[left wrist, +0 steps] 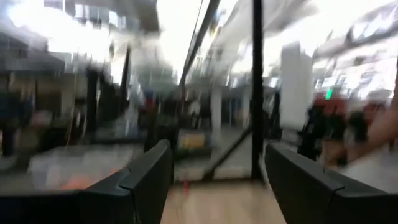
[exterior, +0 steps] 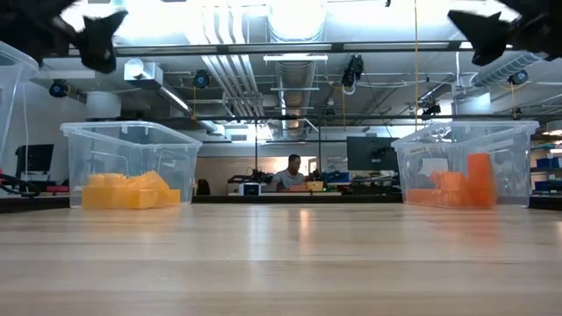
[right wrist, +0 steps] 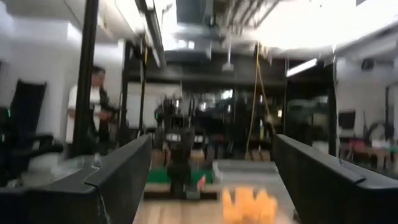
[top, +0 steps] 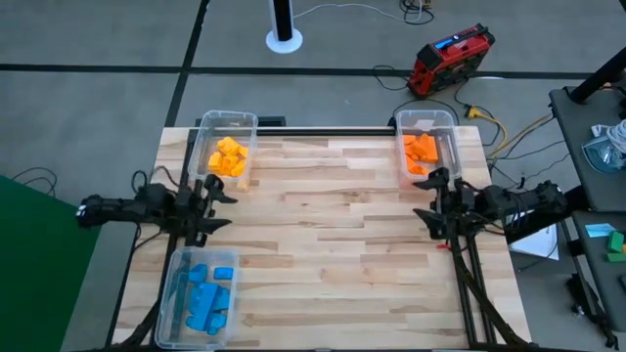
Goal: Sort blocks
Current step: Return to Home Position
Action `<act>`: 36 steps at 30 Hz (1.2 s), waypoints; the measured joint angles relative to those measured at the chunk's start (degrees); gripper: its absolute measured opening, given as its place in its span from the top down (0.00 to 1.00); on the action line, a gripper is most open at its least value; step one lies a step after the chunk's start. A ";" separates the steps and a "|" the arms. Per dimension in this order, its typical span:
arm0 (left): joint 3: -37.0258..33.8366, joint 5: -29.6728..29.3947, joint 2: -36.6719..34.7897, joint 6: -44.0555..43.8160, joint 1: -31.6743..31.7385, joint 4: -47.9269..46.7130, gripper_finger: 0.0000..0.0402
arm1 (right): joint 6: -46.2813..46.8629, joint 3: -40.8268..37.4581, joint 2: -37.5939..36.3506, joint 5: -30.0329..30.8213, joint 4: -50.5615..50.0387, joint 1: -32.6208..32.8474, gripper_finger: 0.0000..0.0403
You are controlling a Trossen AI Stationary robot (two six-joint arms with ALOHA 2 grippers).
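Blocks (top: 229, 156) lie in bins (top: 227, 115); left gripper (top: 223, 210) and right gripper (top: 423, 207) hover spread, facing inward.

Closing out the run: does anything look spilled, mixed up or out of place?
Nothing stands out. Yellow blocks, orange blocks and blue blocks keep to separate bins, none loose on the table. The left gripper and right gripper hang open at the table's sides. A tiny red speck near the right gripper is unidentifiable.
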 joint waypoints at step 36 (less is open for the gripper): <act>-0.40 -0.61 11.50 0.01 0.01 -7.88 0.42 | 10.94 -0.04 0.57 0.07 -21.08 0.04 0.16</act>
